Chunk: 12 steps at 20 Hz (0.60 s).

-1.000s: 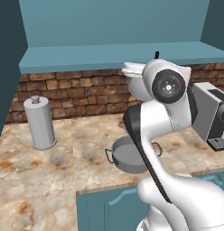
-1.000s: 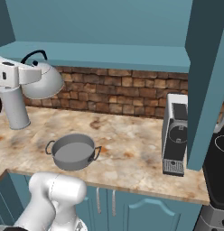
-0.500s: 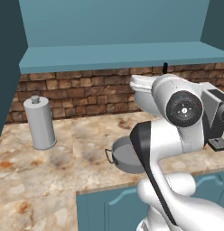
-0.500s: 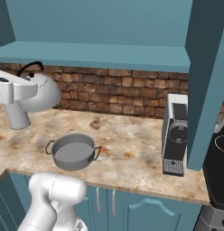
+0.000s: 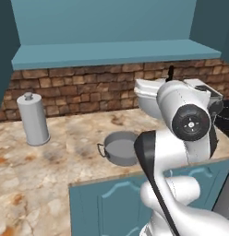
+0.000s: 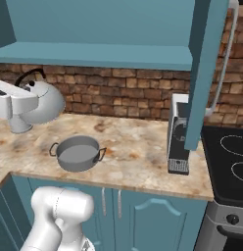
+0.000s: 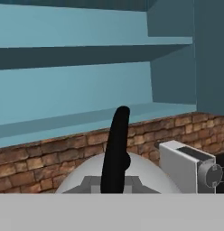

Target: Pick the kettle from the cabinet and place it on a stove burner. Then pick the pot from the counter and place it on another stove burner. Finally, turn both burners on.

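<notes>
The silvery dome kettle point(image 6: 45, 102) hangs in the air above the counter point(image 6: 138, 157), left of the pot point(image 6: 77, 153). My gripper point(image 7: 112, 182) is shut on its thin black arched handle point(image 7: 116, 144). In the left base view the kettle point(image 5: 146, 94) peeks out behind my arm's white joint. The shallow grey pot point(image 5: 121, 147) sits on the marbled counter point(image 5: 42, 179) near its front edge. The teal cabinet shelf point(image 6: 94, 51) is above. At far right lies the black cooktop point(image 6: 216, 162) with white burner rings point(image 6: 236, 144).
A tall grey canister point(image 5: 33, 119) stands at the back left of the counter. A grey coffee machine point(image 6: 178, 132) sits between the pot and the stove, partly behind an open teal cabinet door point(image 6: 206, 73). A stove knob point(image 6: 233, 219) faces front.
My arm has swung right and a little lower with the kettle still held. Both base views have shifted slightly, bringing more of the cooktop in at the right.
</notes>
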Tool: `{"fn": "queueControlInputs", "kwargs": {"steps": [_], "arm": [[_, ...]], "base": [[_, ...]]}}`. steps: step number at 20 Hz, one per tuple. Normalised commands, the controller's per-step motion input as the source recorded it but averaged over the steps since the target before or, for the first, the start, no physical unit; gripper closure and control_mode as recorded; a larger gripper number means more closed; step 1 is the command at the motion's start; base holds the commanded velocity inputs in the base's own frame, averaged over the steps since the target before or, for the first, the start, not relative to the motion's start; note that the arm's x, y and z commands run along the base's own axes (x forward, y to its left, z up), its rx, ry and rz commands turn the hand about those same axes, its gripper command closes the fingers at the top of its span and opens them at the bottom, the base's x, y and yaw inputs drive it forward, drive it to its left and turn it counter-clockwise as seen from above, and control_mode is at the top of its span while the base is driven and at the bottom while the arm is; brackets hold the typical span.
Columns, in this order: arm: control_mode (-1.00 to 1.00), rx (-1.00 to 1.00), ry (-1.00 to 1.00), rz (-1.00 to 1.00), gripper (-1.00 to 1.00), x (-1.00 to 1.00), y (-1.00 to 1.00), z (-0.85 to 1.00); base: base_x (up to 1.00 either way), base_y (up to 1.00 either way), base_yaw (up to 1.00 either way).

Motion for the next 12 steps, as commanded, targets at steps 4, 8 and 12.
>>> {"fn": "queueControlInputs", "kwargs": {"steps": [4,8,12], "arm": [[1.00,0.00,0.00,0.00,1.00,0.00,0.00,0.00],[1.00,0.00,0.00,0.00,1.00,0.00,0.00,0.00],[1.00,0.00,0.00,0.00,1.00,0.00,0.00,0.00]], "base": [[-0.52,-0.52,-0.13],[-0.61,-0.59,-0.14],[-0.80,-0.59,-0.17]]}}
